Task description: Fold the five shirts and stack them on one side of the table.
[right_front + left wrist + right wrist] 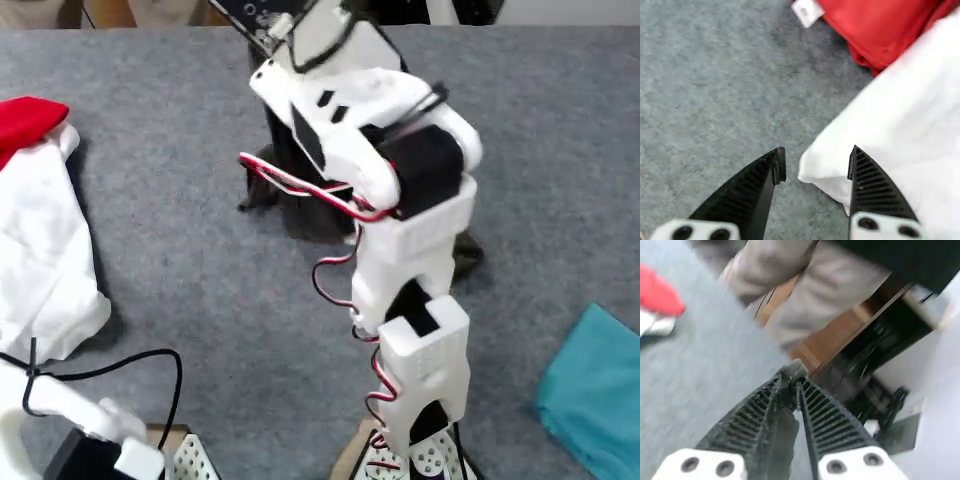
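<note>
A dark grey shirt [300, 210] hangs bunched under the raised right arm, its lower folds still on the grey table [180, 260]. My right gripper [791, 377] is shut on a pinch of this dark fabric [781, 435], high above the table's far edge. A white shirt [45, 250] lies crumpled at the left, with a red shirt [25, 120] behind it. My left gripper [817, 150] is open just above a corner of the white shirt [900, 115], one finger over the cloth and one over bare table. The red shirt [880, 25] with a white tag lies beyond.
A teal shirt [595, 390] lies at the right front edge. The left arm's base and a black cable [120, 370] sit at the front left. Both arms' mounts stand along the front edge. Bare grey table stretches between the white shirt and the right arm.
</note>
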